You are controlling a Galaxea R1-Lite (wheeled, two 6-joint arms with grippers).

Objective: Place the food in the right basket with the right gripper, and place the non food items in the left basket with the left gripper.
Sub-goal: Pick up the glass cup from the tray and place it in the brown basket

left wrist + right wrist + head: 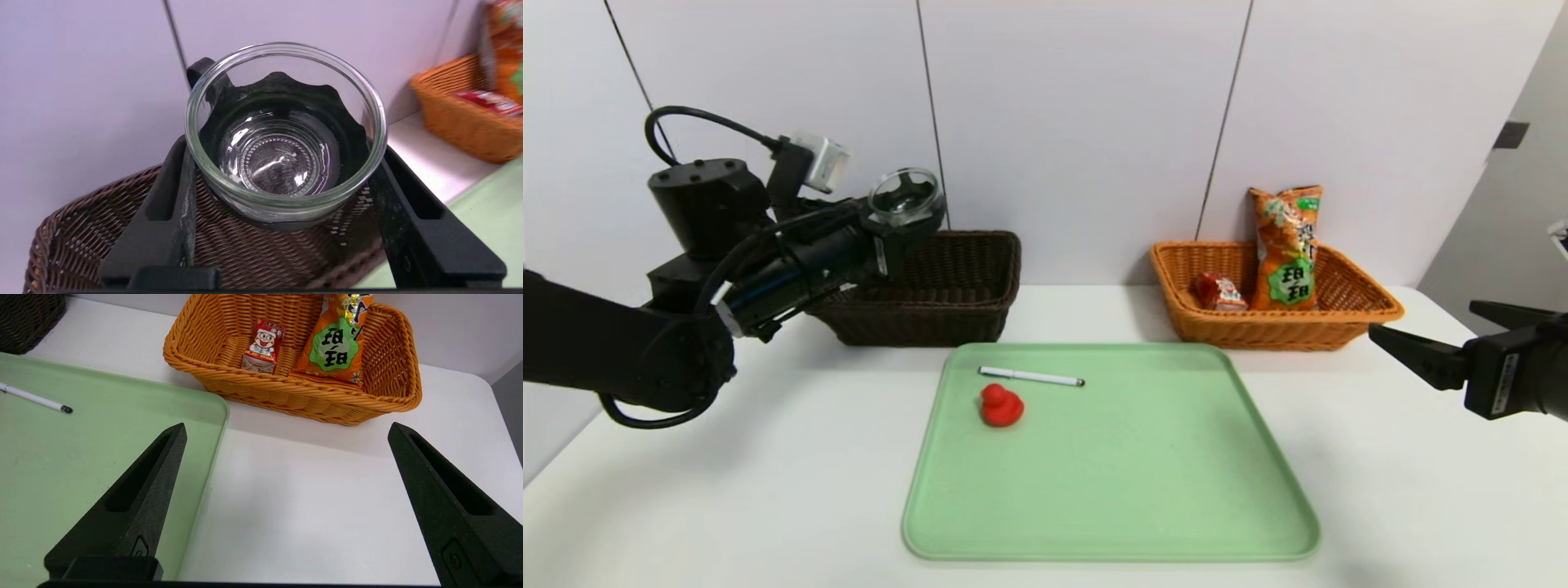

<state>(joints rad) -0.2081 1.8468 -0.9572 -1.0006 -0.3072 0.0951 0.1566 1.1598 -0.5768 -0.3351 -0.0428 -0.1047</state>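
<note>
- Head view: the left gripper [905, 214] is holding the glass cup [907, 196] above the dark brown basket [923, 322], far left; the pen [1031, 376] and red duck [1001, 406] are lying on the green tray [1111, 457].
- Left wrist view: both fingers are pinching the cup's sides.
- Right wrist view: the right gripper [287, 424] is hovering near the orange basket [286, 390], fingers spread; the snack bag [337, 345] and red carton [263, 347] are resting inside.

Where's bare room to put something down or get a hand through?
Bare: the green plastic tray right of the red rubber duck; white tabletop between the dark brown and orange wicker baskets. Crowded: above the dark basket, left gripper gripping the clear glass cup.
</note>
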